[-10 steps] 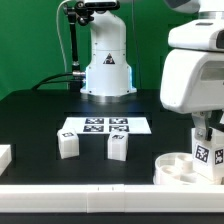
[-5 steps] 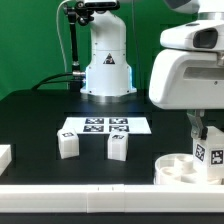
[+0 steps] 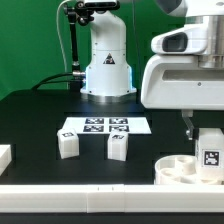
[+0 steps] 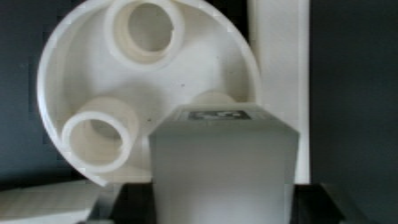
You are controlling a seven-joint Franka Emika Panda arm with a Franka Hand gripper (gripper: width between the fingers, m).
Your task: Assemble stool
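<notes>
From the exterior view's left, you see one tagged leg and a second leg standing on the dark worktop near the marker board. At its right, the jaws clasp a third leg upright over the round seat.

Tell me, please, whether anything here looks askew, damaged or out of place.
Nothing stands out. The leg at the exterior view's left and the middle leg stand upright before the marker board; the gripper holds the third leg upright by the seat. No part looks broken.
</notes>
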